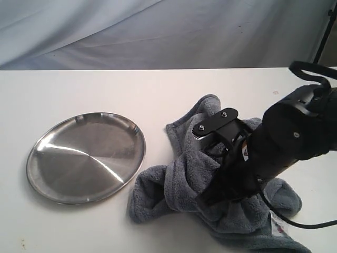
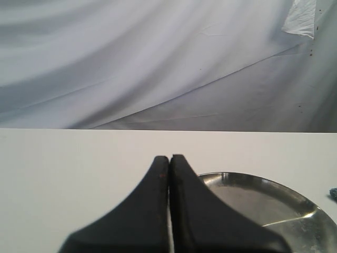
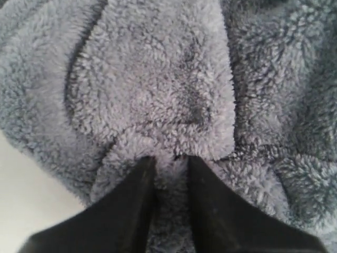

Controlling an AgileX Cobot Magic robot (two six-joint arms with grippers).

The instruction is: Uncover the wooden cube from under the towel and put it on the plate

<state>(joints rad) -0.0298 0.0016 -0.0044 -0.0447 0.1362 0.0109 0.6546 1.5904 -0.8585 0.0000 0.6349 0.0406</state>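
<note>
Right pincer (image 3: pixel 169 161): mine, sunk into the cloth; jaws slightly apart and opening, with no plush nipped between them; nothing in its hold

Towel (image 1: pixel 179 184): blue-grey, bunched and rumpled on the near right of the tabletop; one corner is turned up towards the far side; a small white tag (image 1: pixel 276 224) shows at its near right edge

Wooden cube: not seen in any view; I judge it lies under the heap, though no clear lump shows where

Plate (image 1: pixel 84 158): steel, bare, just beside the towel on its left, not touching it; nothing on it

Left pincer (image 2: pixel 169 157): jaws pressed together, holding nothing; it hangs above the tabletop with the plate's rim just beyond it

Tabletop (image 1: pixel 79 89): white; runs back to a pale draped backdrop (image 1: pixel 158 31)

Done: the towel has been gripped and is let go; no more than that, as far as I can see

Left: lift or drag the cloth clear so the block shows; let the cloth go; take the block; carry it left; set it on the plate

Progress: early, I judge; the uncovering is only begun
</note>
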